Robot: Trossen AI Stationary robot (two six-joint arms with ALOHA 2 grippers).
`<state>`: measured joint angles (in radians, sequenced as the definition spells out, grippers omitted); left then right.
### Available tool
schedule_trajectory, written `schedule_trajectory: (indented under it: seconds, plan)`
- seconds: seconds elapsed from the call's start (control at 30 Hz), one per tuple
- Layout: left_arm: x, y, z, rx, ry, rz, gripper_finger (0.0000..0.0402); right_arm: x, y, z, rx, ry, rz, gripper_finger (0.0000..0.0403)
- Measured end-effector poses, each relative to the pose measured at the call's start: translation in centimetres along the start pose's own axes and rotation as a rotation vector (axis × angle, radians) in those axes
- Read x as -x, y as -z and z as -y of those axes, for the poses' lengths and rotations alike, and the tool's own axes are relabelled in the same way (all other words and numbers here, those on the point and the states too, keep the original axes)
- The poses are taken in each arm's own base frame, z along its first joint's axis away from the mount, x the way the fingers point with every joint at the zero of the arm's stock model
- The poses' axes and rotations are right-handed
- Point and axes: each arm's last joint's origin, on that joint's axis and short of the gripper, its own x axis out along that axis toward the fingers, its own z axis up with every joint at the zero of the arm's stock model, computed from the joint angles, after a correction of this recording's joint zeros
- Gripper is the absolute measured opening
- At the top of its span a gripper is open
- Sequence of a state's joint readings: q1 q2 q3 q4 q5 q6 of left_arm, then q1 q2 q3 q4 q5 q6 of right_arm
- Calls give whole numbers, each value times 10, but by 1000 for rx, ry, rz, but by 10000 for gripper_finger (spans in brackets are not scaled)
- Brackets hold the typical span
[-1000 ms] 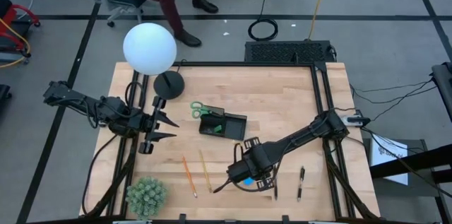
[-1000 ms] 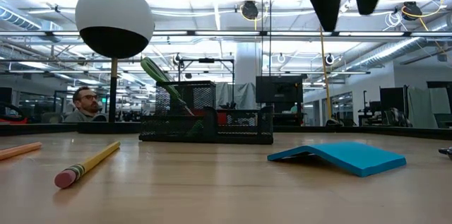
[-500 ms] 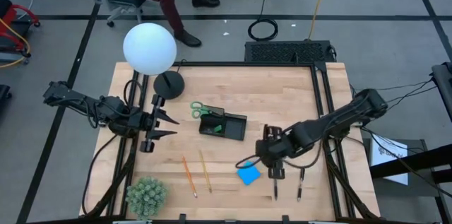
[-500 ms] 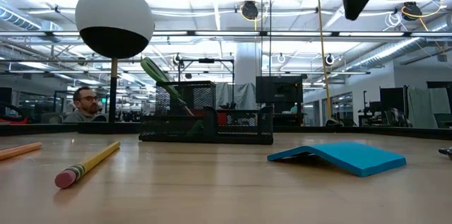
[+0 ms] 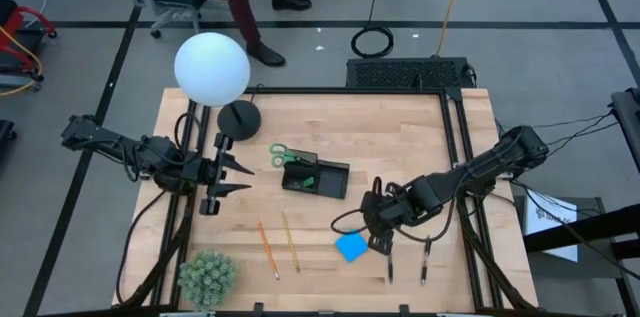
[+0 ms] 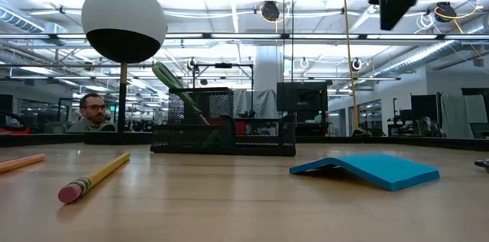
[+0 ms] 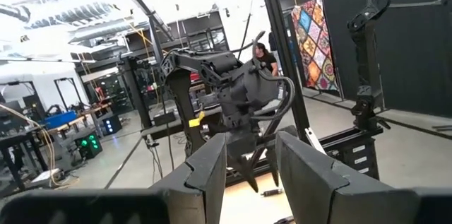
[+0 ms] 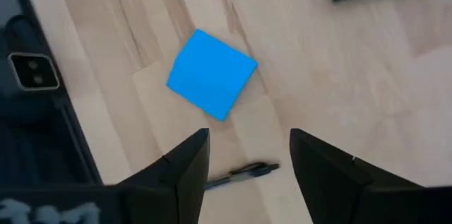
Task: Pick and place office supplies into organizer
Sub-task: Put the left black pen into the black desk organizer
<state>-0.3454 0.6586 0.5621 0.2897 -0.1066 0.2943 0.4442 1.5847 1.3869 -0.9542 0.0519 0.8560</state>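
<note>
right end effector [image 5: 378, 244]: mine, hanging above the counter just beside the blue pad; fingers apart, nothing between them. My wrist view shows wood with a dark pen lying on it in the gap.
left end effector [image 5: 237, 178]: my waiting arm, parked at the counter's left side near the lamp base, fingers spread, empty.
blue pad [image 5: 350, 247]: lying flat on the counter [image 5: 400, 137], not in the organizer; one corner looks lifted in the low view.
dark pens [image 5: 426, 259]: two, on the wood near the front edge, to the right of the pad; one shows just under my right fingers in the wrist view.
pencils [image 5: 267, 249]: two, side by side on the counter left of the pad, well apart from the organizer.
organizer [image 5: 316, 176]: mid-counter, behind the pad.
scissors [image 5: 288, 155]: green handles stick out at the organizer's left end, blades seemingly down in the tall section; I judge this one placed.
progress: early. Scissors and something green appear in; pad, pens, pencils remain.
hard to make out: the green item inside the tray is too small to name. The low view cuts my right end effector off at the frame's top.
</note>
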Motion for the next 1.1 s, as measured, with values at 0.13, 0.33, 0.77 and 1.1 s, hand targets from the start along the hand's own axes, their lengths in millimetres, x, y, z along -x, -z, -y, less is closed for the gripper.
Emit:
schedule_trajectory:
  seconds: [0.13, 0.33, 0.77, 1.1]
  plan:
    - [0, 0, 0, -29, 0, 0, 131, -9, 4, -6, -108, 17, -22, 185]
    - [0, 0, 0, -48, -1, 3, 131, -20, 11, -13, -279, 43, -46, 185]
    - [0, 3, 3, -20, 24, -33, 131, -34, 21, -27, -499, 54, -70, 185]
    - [1, 9, 5, -7, 47, -92, 131, -58, 17, -38, -567, 114, -134, 180]
